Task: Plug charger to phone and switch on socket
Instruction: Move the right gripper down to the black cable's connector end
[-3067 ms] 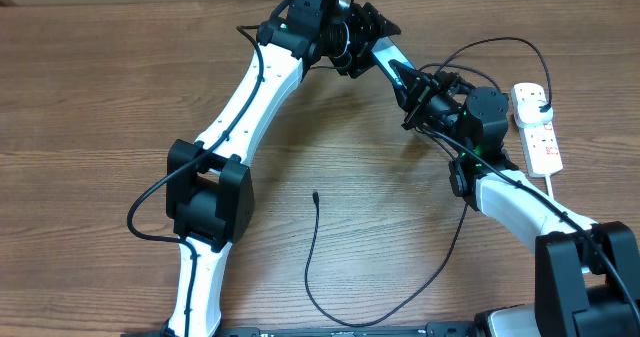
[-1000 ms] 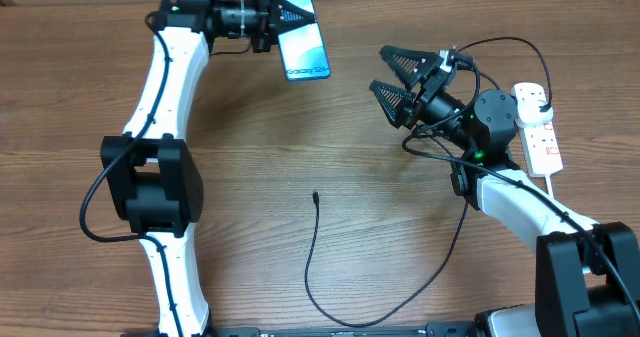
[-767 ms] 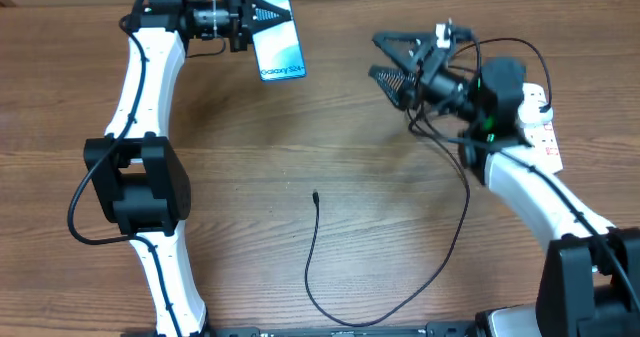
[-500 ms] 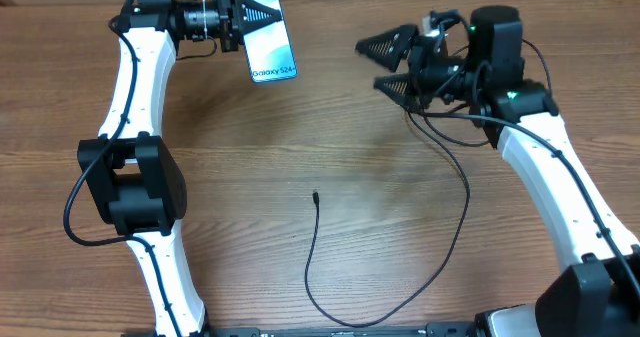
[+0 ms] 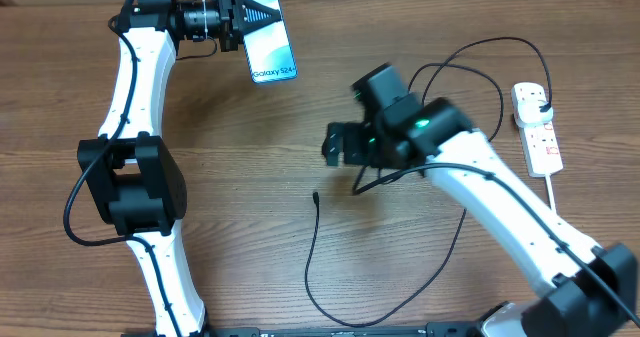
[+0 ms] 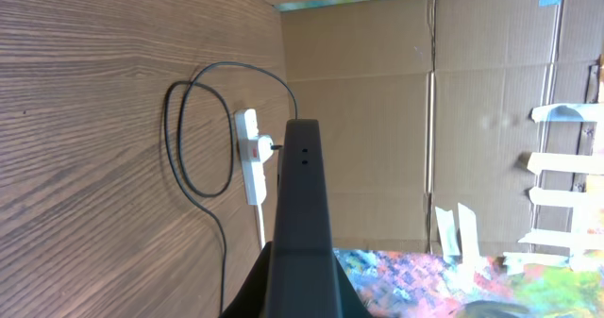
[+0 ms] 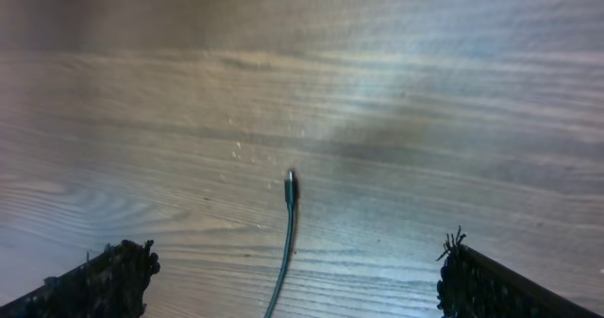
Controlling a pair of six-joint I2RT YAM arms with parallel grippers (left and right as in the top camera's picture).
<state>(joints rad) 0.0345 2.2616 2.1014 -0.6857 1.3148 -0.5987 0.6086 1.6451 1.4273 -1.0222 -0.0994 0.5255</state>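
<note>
Right gripper (image 5: 336, 145) hangs over the table (image 5: 250, 177) with its fingers (image 7: 106, 278) spread wide and nothing held. The small plug tip of the charger (image 7: 291, 184) lies on the wood just ahead, centred in the gap and untouched. Left gripper (image 5: 252, 15) is clamped on one end of the phone (image 5: 272, 45), screen up. The socket (image 5: 537, 127) lies well to the right of the right gripper.

Cyan-screened phone (image 5: 270, 49) upper left, black charger (image 7: 291, 193) mid-table, white socket (image 5: 540, 132) far right.
</note>
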